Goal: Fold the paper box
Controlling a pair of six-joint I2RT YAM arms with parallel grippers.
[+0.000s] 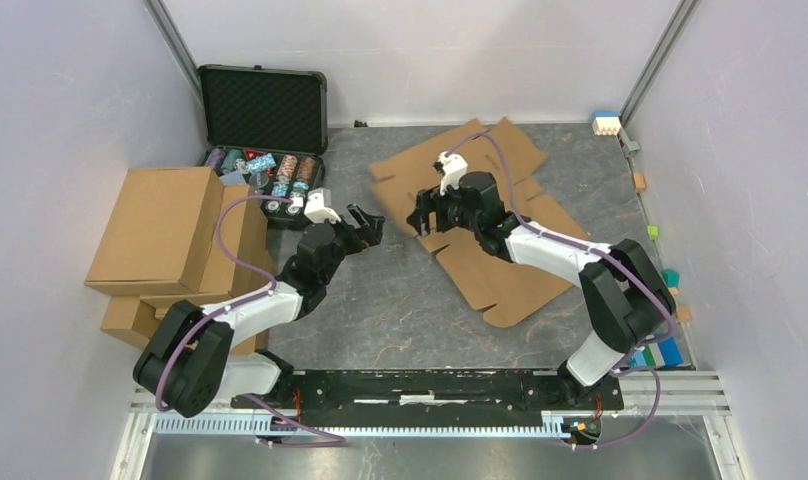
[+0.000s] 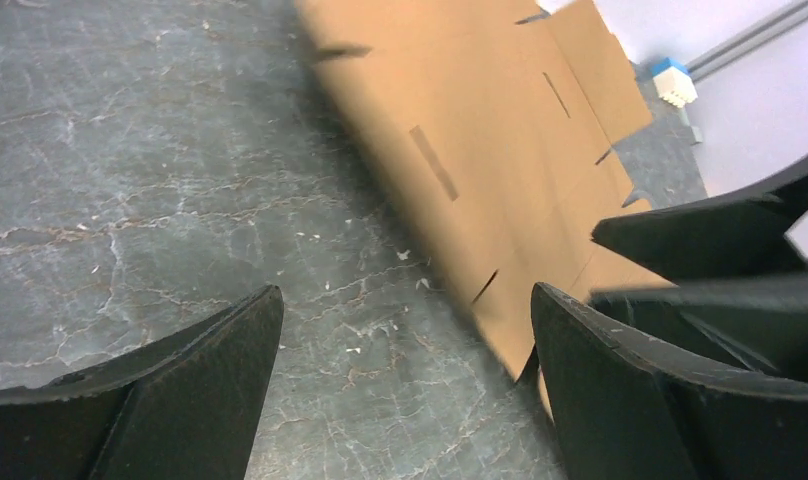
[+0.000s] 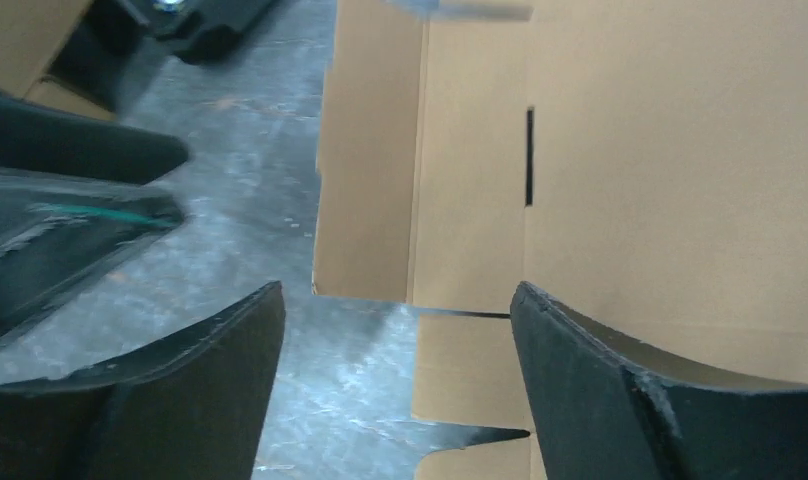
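The paper box [image 1: 500,260] is a flat brown die-cut cardboard sheet lying on the grey table, right of centre. My right gripper [image 1: 423,215] hovers over the sheet's left edge, open. In the right wrist view its fingers [image 3: 398,330] straddle a flap edge of the sheet [image 3: 660,180], touching nothing. My left gripper [image 1: 365,222] is open wide over bare table just left of the sheet. In the left wrist view its fingers [image 2: 405,340] frame the table, with the sheet [image 2: 480,130] ahead and the right gripper's fingers [image 2: 710,240] at the right.
A pile of ready-made brown cartons [image 1: 165,235] stands at the left. An open black foam-lined case [image 1: 263,105] with small items sits at the back left. Small coloured blocks [image 1: 670,275] line the right wall, and a white and blue block [image 1: 606,122] sits at the back right.
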